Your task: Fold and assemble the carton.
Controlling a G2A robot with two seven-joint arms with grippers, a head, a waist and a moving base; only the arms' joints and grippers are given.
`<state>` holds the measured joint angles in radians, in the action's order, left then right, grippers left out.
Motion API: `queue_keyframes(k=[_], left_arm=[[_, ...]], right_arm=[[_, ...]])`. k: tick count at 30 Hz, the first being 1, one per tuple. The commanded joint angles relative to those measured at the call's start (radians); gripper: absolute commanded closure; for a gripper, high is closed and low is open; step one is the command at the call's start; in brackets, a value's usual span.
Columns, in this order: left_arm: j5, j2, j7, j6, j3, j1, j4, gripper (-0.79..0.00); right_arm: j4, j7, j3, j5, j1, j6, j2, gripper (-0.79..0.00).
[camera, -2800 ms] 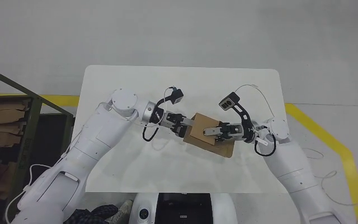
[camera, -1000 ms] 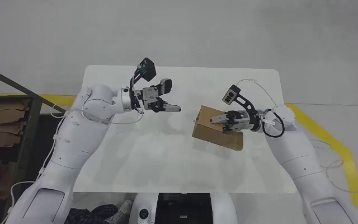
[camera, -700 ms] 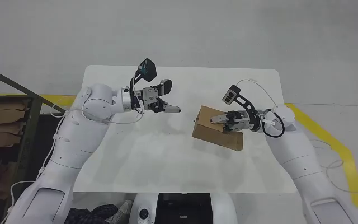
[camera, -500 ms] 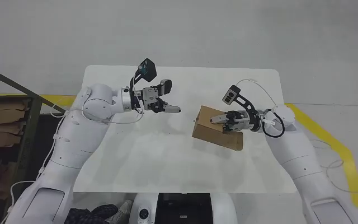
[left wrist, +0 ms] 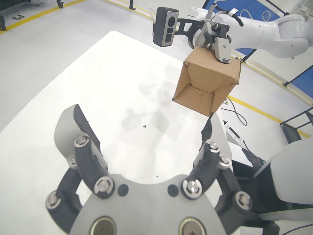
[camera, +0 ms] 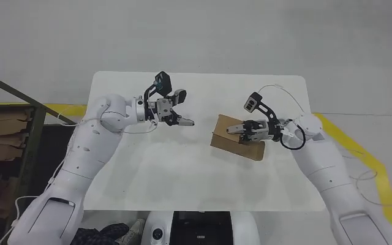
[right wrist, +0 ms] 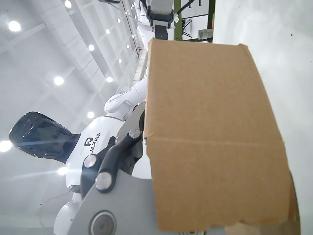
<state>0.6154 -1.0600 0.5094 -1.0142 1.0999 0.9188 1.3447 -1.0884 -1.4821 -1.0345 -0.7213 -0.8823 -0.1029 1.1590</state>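
Now | right tool (camera: pixel 236 130) clamps carton (camera: pixel 228 142) aloft | left tool (left wrist: pixel 144 114) agape, empty, well apart

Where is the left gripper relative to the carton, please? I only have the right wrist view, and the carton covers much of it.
Observer: The left gripper hangs over the table, apart from the carton, on the side away from the right arm.
Operator: Thank you. Is it open?
Observer: Yes. The left wrist view shows its fingers spread wide with nothing between them.
Operator: And which end of the carton faces it?
Observer: A closed end, as far as I can tell: the flaps folded inward show in the left wrist view.
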Motion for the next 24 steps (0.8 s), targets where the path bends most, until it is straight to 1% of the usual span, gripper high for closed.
queue_keyframes(k=[1, 5, 8, 11, 13, 15, 19, 24], left_arm=[[0.066, 0.004, -0.06, 0.002, -0.031, 0.001, 0.011, -0.785], [0.139, 0.018, -0.186, 0.002, -0.094, -0.001, 0.023, -0.785], [0.209, 0.032, -0.289, 0.002, -0.133, -0.007, 0.034, -0.785], [0.303, 0.047, -0.423, 0.002, -0.164, -0.008, 0.038, -0.785], [0.375, 0.055, -0.509, 0.002, -0.177, -0.011, 0.031, -0.785], [0.41, 0.062, -0.59, 0.002, -0.201, -0.01, 0.018, -0.785], [0.463, 0.076, -0.669, 0.002, -0.265, -0.028, 0.004, -0.785], [0.475, 0.094, -0.73, 0.002, -0.342, -0.055, 0.005, -0.785]], right_arm=[[0.014, 0.011, 0.012, 0.007, 0.011, -0.02, 0.005, 0.0], [0.03, 0.045, 0.034, 0.04, 0.03, -0.067, 0.015, 0.0], [0.032, 0.051, 0.05, 0.047, 0.037, -0.081, 0.021, 0.0], [0.036, 0.027, 0.061, 0.033, 0.044, -0.088, 0.027, 0.0], [0.039, -0.01, 0.065, 0.01, 0.049, -0.097, 0.031, 0.0], [0.052, -0.019, 0.067, 0.018, 0.058, -0.106, 0.032, 0.0], [0.06, -0.033, 0.075, 0.031, 0.072, -0.124, 0.035, 0.0], [0.048, -0.028, 0.095, 0.047, 0.076, -0.139, 0.043, 0.0]])
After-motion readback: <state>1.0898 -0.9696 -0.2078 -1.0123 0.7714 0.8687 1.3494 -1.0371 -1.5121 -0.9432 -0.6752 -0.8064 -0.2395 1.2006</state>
